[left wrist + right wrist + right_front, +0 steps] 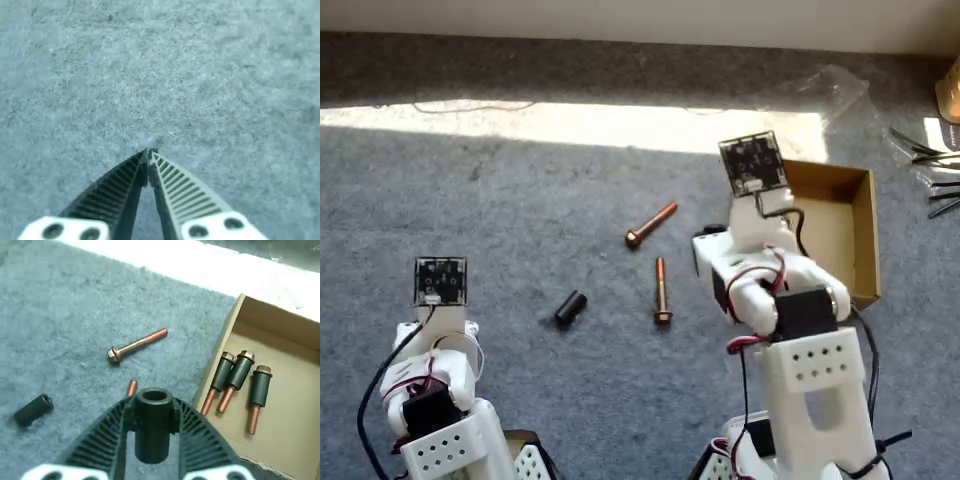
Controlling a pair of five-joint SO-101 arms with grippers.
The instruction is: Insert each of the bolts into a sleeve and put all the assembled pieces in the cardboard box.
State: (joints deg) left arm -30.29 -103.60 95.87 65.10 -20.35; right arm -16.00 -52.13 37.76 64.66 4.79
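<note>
Right claw: the right claw (152,409) is clamped on a black sleeve (152,432), one ribbed finger (107,435) on each side of it.
Held sleeve: its long axis runs across the fingers, and its open round end faces the wrist camera.
Left claw: the left claw (149,153) is pressed together at the tips, with nothing between them, low over bare carpet (160,75).
Nearest bolt: the straight bolt (661,289) lies just beside the right arm (760,275), between it and the loose sleeve. Its head is toward the arms and its shaft points away from them.
Slanted bolt: the slanted bolt (651,224) (137,345) lies a little farther out, apart from the straight one. Its axis is diagonal, with the threaded end toward the box.
Loose sleeve: the loose sleeve (570,306) (33,409) lies on its side between the two arms, touching nothing, its axis also diagonal.
Box: the cardboard box (860,240) (280,322) stands open just beside the right arm, on the side away from the left arm (435,385).
Assembled pieces: three assembled pieces (220,377) (240,372) (260,387) lie side by side on the box floor, almost parallel. All heads are turned away from the right claw, and the threaded ends stick out of the sleeves.
Surface: a grey carpet (520,200) with a short pile. A sunlit band (570,125) crosses it beyond the bolts.
Open room: wide bare carpet lies between the left arm and the loose sleeve, and also beyond the bolts up to the band.
Edges: a clear plastic bag (820,90) lies behind the box, and some black strips (930,150) are at the far right edge.
</note>
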